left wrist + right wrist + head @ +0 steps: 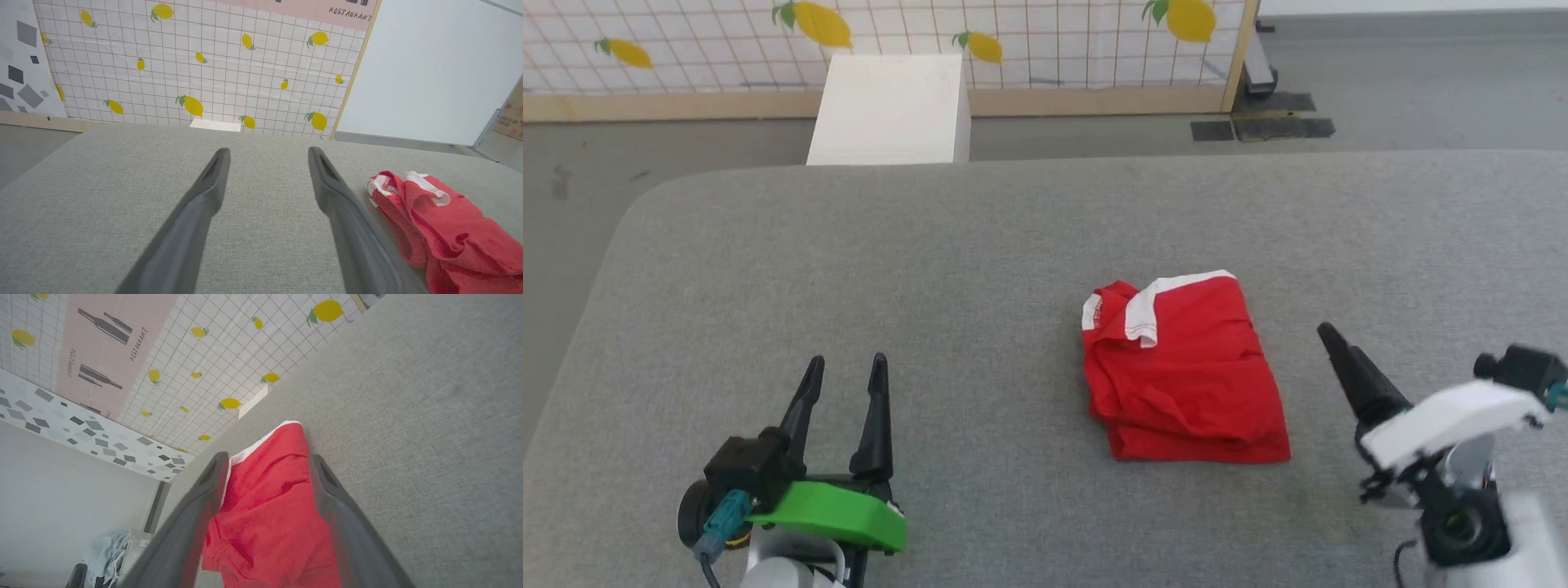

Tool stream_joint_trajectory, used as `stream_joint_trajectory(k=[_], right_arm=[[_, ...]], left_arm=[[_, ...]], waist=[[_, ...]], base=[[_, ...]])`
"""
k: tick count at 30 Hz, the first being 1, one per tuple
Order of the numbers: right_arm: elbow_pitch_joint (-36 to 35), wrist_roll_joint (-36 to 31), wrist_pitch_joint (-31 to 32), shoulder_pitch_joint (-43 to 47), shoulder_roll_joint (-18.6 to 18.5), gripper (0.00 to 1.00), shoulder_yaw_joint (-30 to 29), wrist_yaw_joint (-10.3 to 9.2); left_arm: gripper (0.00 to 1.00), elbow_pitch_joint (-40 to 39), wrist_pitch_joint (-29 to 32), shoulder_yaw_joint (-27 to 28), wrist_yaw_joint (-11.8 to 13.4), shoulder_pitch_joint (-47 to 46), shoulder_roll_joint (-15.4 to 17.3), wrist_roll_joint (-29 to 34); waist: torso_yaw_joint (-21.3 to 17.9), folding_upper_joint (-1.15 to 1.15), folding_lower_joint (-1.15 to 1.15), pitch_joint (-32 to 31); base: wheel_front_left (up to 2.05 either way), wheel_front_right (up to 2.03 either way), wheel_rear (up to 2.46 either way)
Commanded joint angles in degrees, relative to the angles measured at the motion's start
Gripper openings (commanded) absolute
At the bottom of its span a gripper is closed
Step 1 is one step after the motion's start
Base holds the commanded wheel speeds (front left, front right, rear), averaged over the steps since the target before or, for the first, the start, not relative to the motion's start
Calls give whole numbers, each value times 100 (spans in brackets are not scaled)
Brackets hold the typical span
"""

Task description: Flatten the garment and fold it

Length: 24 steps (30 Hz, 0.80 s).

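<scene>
"What did the head view show?"

"The red garment (1184,367) lay folded and rumpled on the grey counter (931,261), between the left tool (847,359) and the right tool (1327,335), touching neither."

"And the left wrist view?"

"The left tool gaped apart, empty, over bare counter, with the garment to its right."

"The right wrist view?"

"The right tool was spread wide and held nothing. The garment was visible through the gap."

The garment (1188,376) is bright red with white trim. It lies folded into a compact, roughly rectangular stack on the grey bench (915,269), right of centre in the head view. A white-edged flap is turned over at its far left corner. The upper layer is wrinkled; the near edge shows stacked layers.
</scene>
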Motion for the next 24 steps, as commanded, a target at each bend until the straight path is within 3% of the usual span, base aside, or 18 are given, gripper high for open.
stream_joint_trajectory(k=[1,4,10,17,18,19,21,24], right_arm=[[184,122,295,-221,-6,100,-132,-8],[811,260,1182,-714,-4,100,-455,-8],[2019,-38,2208,-1509,-3,100,-1130,-8],[2687,-411,3120,-1910,3,100,-1221,-8],[2732,-435,3249,-1911,4,93,-1186,-8],[2774,-437,3442,-1907,4,50,-1128,-8],[2737,-452,3641,-1887,5,4,-1035,-8],[2468,-529,3664,-1829,5,0,-906,-8]], left_arm=[[100,-35,-23,-16,-42,-97,-9,38],[100,-76,-23,-47,-42,-183,-9,30],[100,-64,-23,-112,-42,-316,-9,9],[100,-45,-23,-160,-41,-356,-9,-21],[100,-42,-23,-163,-40,-351,-9,-24],[100,-39,-23,-166,-40,-342,-9,-25],[100,-36,-23,-167,-40,-322,-9,-25],[100,-49,-23,-124,-34,-278,-9,-8]], waist=[[119,0,0,138],[262,0,0,298],[610,0,0,530],[940,0,0,592],[962,0,0,584],[990,0,0,568],[1007,0,0,543],[953,0,0,489]], base=[[0,0,0],[0,0,0],[0,0,0],[0,0,0],[0,0,0],[0,0,0],[0,0,0],[0,0,0]])
